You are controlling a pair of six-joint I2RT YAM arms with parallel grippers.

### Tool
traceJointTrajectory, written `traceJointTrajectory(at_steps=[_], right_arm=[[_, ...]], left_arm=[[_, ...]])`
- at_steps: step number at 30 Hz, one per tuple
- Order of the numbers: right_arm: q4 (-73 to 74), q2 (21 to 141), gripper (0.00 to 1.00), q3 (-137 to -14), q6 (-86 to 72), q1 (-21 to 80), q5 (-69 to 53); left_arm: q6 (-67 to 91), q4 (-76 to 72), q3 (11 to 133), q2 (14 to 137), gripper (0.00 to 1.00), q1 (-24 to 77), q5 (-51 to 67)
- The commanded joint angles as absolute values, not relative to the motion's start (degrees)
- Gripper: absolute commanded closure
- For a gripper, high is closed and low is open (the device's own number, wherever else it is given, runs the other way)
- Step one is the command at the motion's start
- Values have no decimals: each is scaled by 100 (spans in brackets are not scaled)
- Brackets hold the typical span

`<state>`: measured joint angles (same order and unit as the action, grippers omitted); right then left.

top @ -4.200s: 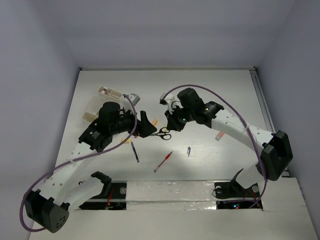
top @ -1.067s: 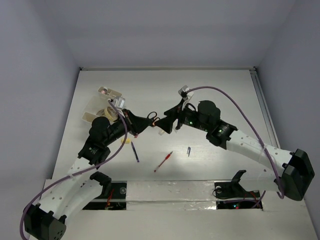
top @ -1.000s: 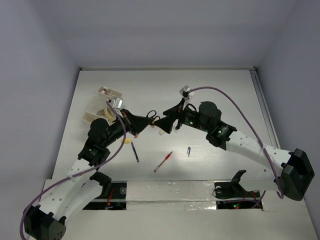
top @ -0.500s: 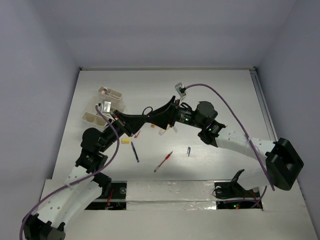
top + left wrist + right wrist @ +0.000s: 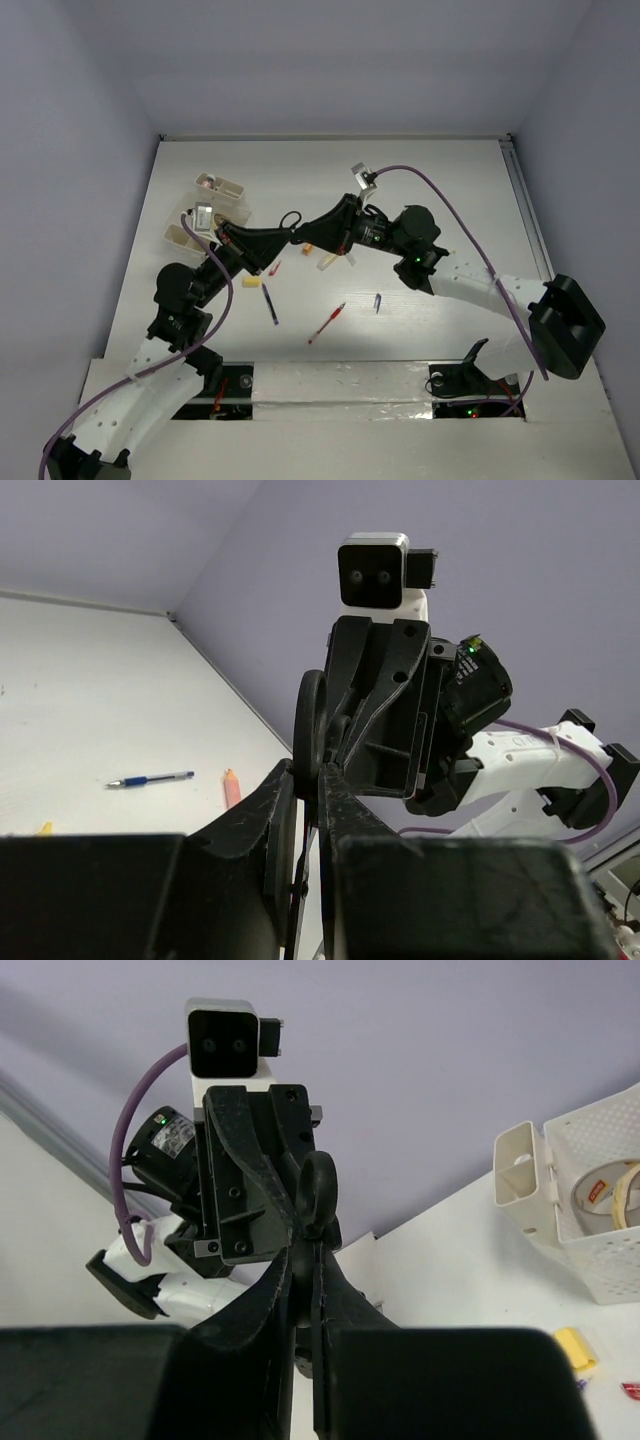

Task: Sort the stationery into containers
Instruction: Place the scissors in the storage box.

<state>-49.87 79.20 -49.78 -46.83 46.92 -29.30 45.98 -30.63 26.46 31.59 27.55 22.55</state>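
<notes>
White table [image 5: 420,180], pale lilac walls on three sides. Top view: white divided box [image 5: 225,188] sits at the far left of the table. To the right of the box and raised off the table, the left gripper [image 5: 275,240] and right gripper [image 5: 300,236] meet nose to nose. The black-handled scissors [image 5: 290,220] are caught between them, handle loops sticking up. Nearer the arm bases than the box and to its right lie a yellow bit [image 5: 251,282], a blue pen [image 5: 270,303] and a red pen [image 5: 327,322]. An orange bit [image 5: 307,249] lies under the joined grippers. Left wrist view: left fingers are pinched nearly together on the scissors, one loop rising just past the tips. The right gripper faces in close and clamps the same scissors. The box is out of this view. Right wrist view: right fingers are closed tight on the scissors, loop above the tips, with the left gripper directly opposite. The box stands off to the right with tape rolls [image 5: 600,1188] inside one compartment, and the yellow bit lies on the table just below it.
</notes>
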Motion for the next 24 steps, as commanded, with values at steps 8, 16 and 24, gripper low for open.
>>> traceJointTrajectory(at_steps=[8, 16, 24], right_arm=[[-4817, 7892, 100, -5360, -4078, 4685, -2443], [-4545, 8173, 100, -5809, -3911, 4685, -2557], [-2869, 9541, 100, -7617, -2859, 4685, -2409]], left_arm=[[2972, -899, 4145, 2848, 58, 2769, 1163], [2373, -10, 4825, 2628, 21, 2769, 510], [1934, 1010, 5151, 2426, 5, 2769, -360]])
